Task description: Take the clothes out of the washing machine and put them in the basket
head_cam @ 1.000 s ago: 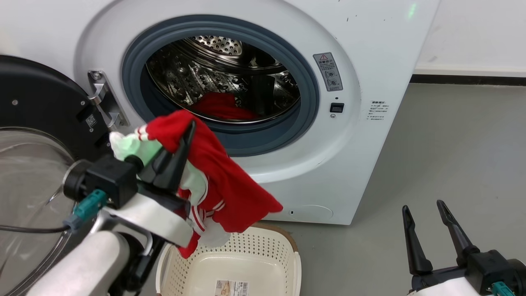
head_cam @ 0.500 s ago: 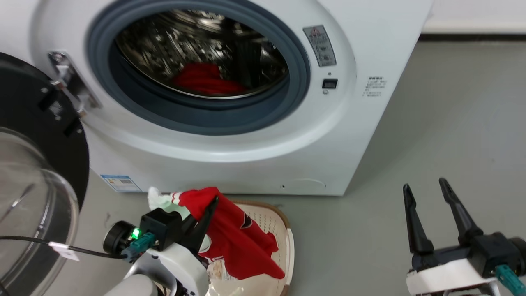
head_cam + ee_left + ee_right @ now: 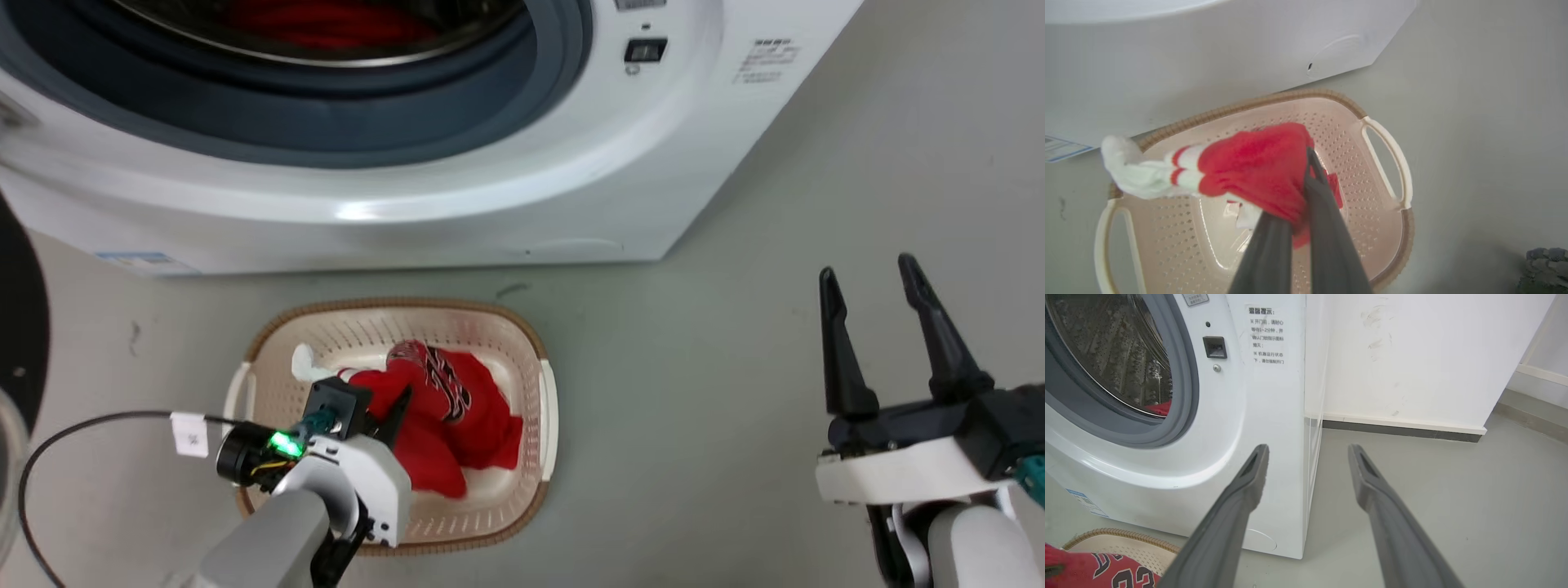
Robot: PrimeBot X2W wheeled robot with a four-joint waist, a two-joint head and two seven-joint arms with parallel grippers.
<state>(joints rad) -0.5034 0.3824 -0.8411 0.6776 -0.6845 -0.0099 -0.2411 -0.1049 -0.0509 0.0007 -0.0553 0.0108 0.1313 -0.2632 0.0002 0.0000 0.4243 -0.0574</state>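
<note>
Head view. Lowered from door height a second ago into the basket (image 3: 539,359): left gripper (image 3: 390,408), clamped on red jersey (image 3: 457,408), cloth pooling on basket's floor. Right gripper (image 3: 867,269) spread wide, empty, well apart. Second garment (image 3: 326,20) waiting in washing machine (image 3: 490,188) drum. Release looks due; roughly half done.

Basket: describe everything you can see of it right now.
The basket is cream-white plastic, a rounded rectangle with perforated walls, a brown woven-look rim and a handle at each end. It stands upright on the grey floor before the washing machine, not touching it. A red jersey hangs into it, pinched by the left hand.
</note>
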